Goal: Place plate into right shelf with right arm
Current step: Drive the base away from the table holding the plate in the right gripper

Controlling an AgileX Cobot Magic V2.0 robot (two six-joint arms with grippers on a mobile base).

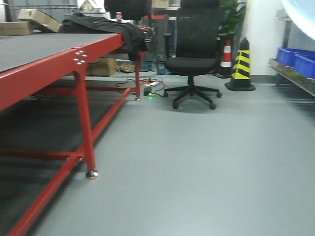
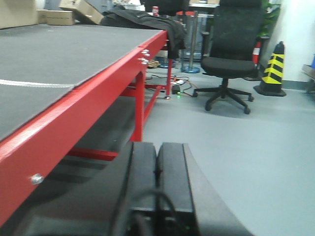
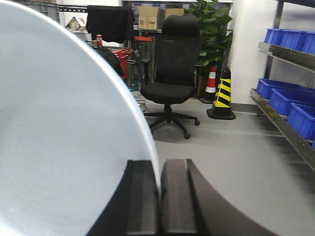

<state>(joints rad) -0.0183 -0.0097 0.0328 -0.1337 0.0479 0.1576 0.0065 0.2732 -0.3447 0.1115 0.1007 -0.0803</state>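
Note:
The white plate (image 3: 64, 132) fills the left half of the right wrist view, held on edge with its rim pinched between the two black fingers of my right gripper (image 3: 160, 169), which is shut on it. A pale curved edge of the plate (image 1: 300, 12) shows at the top right corner of the front view. The right shelf (image 3: 285, 125), a steel rack carrying blue bins (image 3: 283, 96), runs along the right wall, also visible as the shelf (image 1: 295, 76) in the front view. My left gripper (image 2: 157, 150) is shut and empty, hanging beside the red-framed table (image 2: 98, 83).
A black office chair (image 1: 193, 59) stands in the middle distance on the grey floor. A yellow-and-black cone (image 1: 241, 66) and a red-and-white cone (image 1: 226, 56) sit near the back wall. Dark cloth (image 1: 113, 27) and cardboard boxes (image 1: 37, 19) lie on the table. Cables (image 1: 150, 86) lie on the floor.

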